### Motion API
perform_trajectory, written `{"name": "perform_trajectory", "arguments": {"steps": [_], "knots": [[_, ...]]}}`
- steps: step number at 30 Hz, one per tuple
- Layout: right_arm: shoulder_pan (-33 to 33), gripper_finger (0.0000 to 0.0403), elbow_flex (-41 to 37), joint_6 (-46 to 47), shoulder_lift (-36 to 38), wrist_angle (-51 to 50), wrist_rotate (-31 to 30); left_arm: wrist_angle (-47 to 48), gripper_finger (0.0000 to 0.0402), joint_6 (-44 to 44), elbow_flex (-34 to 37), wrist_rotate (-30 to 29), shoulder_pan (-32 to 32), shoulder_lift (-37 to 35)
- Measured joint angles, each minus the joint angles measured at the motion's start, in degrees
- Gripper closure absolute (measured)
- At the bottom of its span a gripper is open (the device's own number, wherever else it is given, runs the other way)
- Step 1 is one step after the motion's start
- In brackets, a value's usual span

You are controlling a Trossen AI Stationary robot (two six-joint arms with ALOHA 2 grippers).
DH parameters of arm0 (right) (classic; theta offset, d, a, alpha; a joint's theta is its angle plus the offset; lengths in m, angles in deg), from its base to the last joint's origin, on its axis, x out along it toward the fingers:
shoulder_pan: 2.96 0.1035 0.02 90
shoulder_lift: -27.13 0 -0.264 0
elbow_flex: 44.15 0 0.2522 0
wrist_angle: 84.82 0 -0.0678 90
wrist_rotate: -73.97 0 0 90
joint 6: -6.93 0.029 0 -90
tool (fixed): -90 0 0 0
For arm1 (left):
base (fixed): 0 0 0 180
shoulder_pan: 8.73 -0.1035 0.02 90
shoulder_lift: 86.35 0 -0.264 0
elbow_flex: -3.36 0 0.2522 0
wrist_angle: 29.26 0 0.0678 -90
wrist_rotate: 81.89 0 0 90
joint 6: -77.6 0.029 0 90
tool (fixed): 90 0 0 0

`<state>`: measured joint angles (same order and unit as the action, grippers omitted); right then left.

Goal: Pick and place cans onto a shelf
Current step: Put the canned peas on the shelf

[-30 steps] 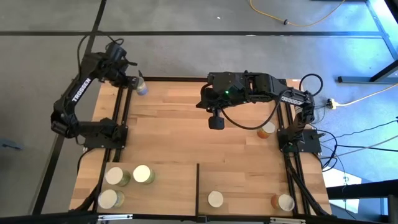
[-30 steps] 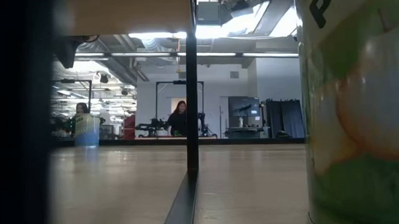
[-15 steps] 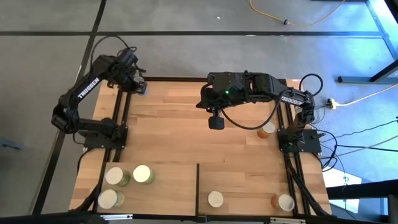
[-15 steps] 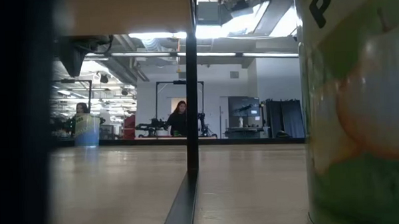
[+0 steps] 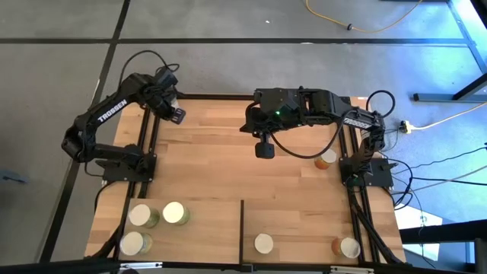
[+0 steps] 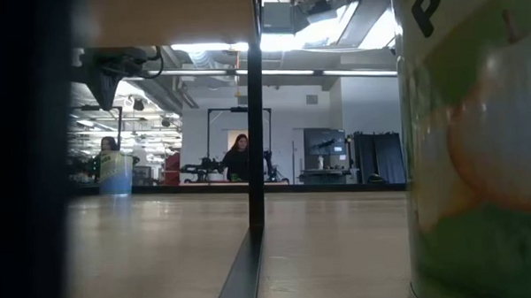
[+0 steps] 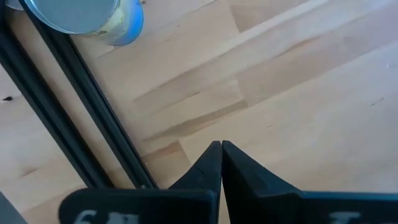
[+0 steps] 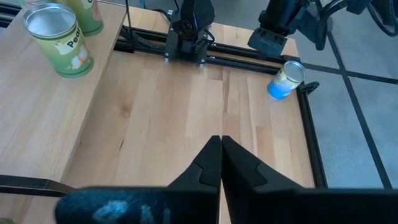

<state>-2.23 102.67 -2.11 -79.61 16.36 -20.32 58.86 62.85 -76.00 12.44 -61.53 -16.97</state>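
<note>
A blue-sided can stands upright at the table's far left corner, beside the black rail; it also shows in the left wrist view and the low view. My left gripper is shut and empty; it points down over the bare wood, a little way from that can. My right gripper is shut and empty, held high over the table's middle. On the pale shelf at the near edge stand several cans, among them green ones at its left.
An orange can stands by the right arm's base. The shelf's thin dark divider stands upright at the shelf's right end. A green can fills the low view's right. Black rails run along both sides. People show in the room behind.
My left gripper has swung from beyond the table's far left corner toward the right and near side, sinking a little, and now hangs over the wood beside the blue can. The can has stayed where it was.
</note>
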Motion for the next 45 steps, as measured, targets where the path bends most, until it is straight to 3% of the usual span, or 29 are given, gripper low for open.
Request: {"name": "perform_trajectory", "arguments": {"steps": [7,15,19,25,32,38,45], "knots": [[0.0,0.0393,0.0,0.0,0.0,-0.1,0.0,-0.57,0.0398,0.58,0.0,-1.28,0.04,0.0],[0.09,0.0393,0.0,0.0,-0.03,-0.92,0.0,-1.05,0.0373,-8.72,0.0,-12.64,-0.02,0.37],[0.09,0.0393,0.0,-0.05,-0.04,-0.9,1.52,0.28,0.0375,-8.68,0.0,-6.83,0.02,0.35],[0.09,0.0393,0.0,-0.25,-0.04,-0.92,2.66,0.56,0.0383,2.52,0.0,2.21,0.14,0.35],[0.09,0.0393,0.0,-0.29,-0.04,-2.29,2.91,4.83,0.0396,6.35,0.0,2.99,2.87,0.35],[0.29,0.0393,0.0,1.07,-0.04,-3.21,2.91,4.69,0.0391,6.97,0.0,-4.34,3.48,0.35],[0.98,0.0393,0.0,-0.31,-0.04,-3.07,2.93,2.94,0.0363,4.8,0.0,-7.22,3.12,0.37]]}}
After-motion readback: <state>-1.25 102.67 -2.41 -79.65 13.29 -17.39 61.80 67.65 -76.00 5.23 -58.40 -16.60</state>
